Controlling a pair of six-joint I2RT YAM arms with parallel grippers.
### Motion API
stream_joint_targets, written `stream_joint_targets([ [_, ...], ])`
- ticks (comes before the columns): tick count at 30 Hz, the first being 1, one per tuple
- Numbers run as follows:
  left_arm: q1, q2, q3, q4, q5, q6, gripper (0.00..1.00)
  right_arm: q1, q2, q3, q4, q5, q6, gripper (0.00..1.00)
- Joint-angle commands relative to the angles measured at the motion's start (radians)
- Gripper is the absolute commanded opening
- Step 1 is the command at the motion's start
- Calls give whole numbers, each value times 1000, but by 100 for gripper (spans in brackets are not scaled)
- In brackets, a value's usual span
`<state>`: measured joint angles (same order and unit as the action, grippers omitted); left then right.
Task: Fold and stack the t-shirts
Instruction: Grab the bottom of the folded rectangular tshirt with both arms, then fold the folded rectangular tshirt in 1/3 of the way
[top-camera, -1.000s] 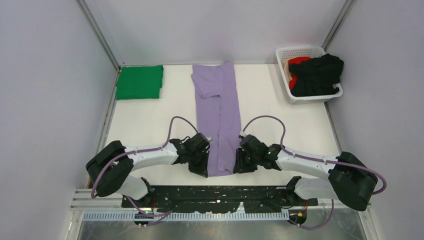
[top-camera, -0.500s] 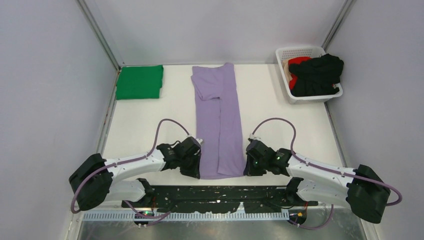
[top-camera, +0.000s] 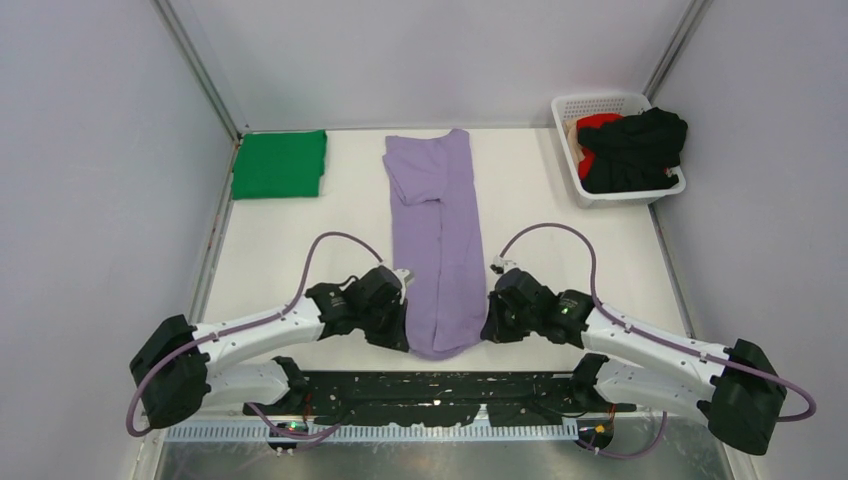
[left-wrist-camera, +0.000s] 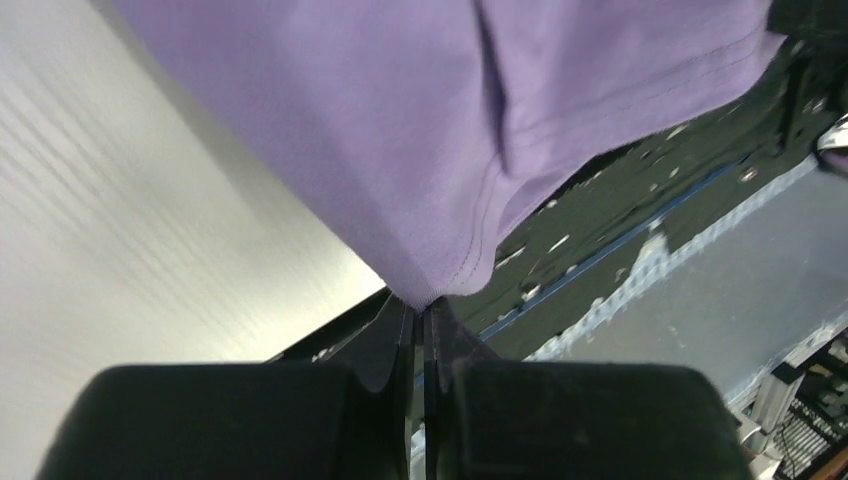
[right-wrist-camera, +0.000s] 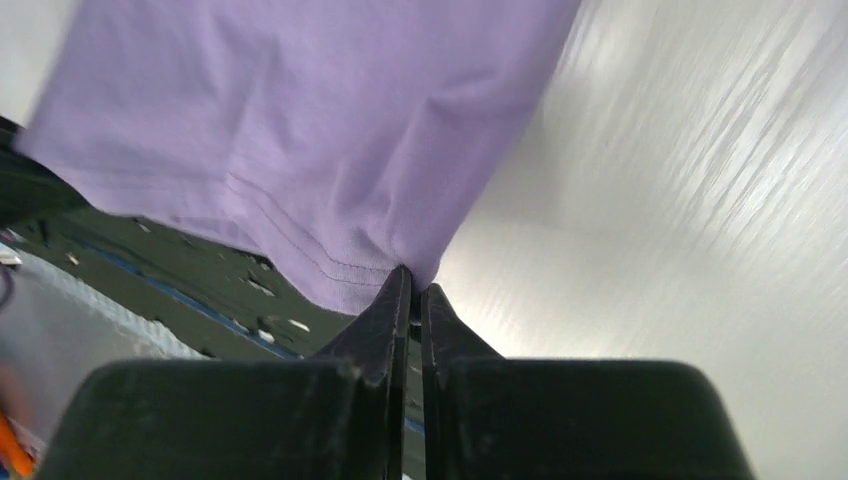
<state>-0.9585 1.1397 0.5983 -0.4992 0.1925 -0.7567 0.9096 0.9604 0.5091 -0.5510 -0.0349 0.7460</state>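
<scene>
White table (top-camera: 300, 250) boxed in by pale grey walls, seen from above. Lavender t-shirt (top-camera: 437, 230) down the middle as a long narrow strip, already folded lengthwise, with a sleeve flap doubled over at the far end. Near hem held up off the surface, sagging in a curve between the two arms and hanging a bit short of the black base plate (top-camera: 440, 385).

Left gripper (top-camera: 400, 330) at the lavender shirt's near left corner, fingers (left-wrist-camera: 385, 340) squeezed tight together with the hem corner nipped right at the tips. Same deal with the right gripper (top-camera: 490, 325) at the near right corner: pressed closed on the stitched hem, cloth fanning away from the tips in the wrist view.

Green t-shirt (top-camera: 279, 164) well off to the far left of the lavender one, folded into a neat flat rectangle. White perforated basket (top-camera: 600, 102) well off to the lavender shirt's far right, with a black t-shirt (top-camera: 635, 150) heaped in it and spilling over the rim, plus a bit of red t-shirt (top-camera: 597, 122) poking out behind the black. Can't tell how many pieces in that heap.
</scene>
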Motion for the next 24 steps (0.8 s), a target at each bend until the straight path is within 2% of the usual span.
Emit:
stream_joint_targets([
  [1,39,63,152,3,-76,13,0,-83,18,94,81,68,-80,5],
  [7,173,162,290,8,-88,77,0,-184,127,222,150,118,-182,5],
  [12,286,311,444,-4,-53,158,0,-265,292,352,204,169,-249,5],
  [16,358,416,566,-24,-55,193,0,-359,425,462,236,112,-287,5],
  [21,427,533,698,-101,-86,247,0,-407,576,601,259,91,-318,5],
  [24,453,593,754,-103,-58,277,0,-437,632,670,264,80,-332,5],
])
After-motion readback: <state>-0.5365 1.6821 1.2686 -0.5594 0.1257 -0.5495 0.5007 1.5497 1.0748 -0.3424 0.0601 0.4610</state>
